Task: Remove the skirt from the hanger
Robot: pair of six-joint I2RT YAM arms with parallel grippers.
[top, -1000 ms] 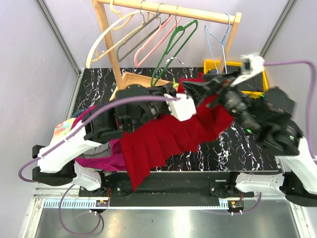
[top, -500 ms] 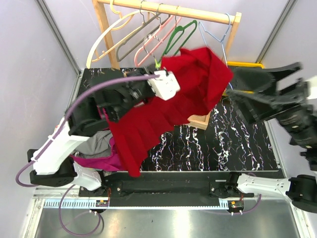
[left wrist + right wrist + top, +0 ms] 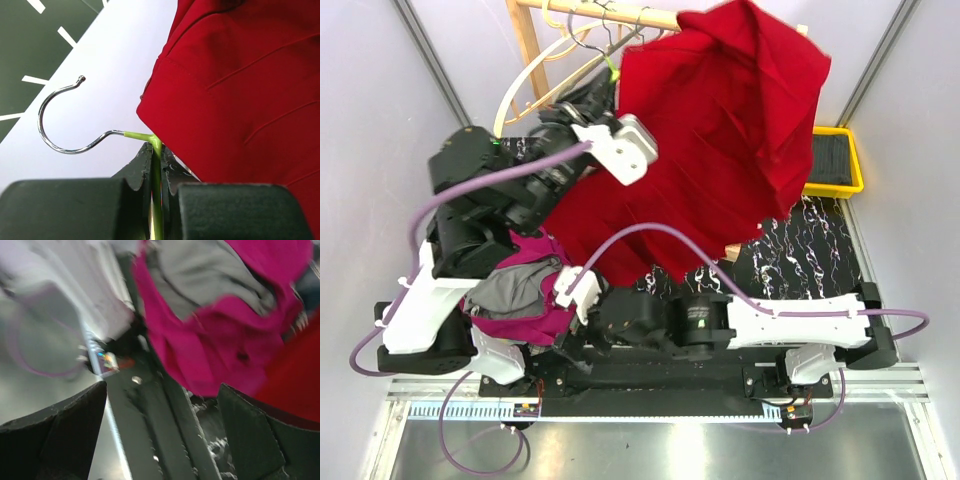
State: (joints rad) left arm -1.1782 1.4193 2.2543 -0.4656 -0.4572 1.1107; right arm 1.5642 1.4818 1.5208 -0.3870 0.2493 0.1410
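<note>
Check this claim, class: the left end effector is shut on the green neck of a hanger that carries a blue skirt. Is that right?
Not quite: the skirt is red, not blue. The left wrist view shows the left end effector shut on the green neck of the hanger, with the red fabric right beside it.

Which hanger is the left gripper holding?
The green hanger, the only one carrying the red skirt. The left gripper is shut on its neck, just below the hook. The other hangers hang bare on the rack.
</note>
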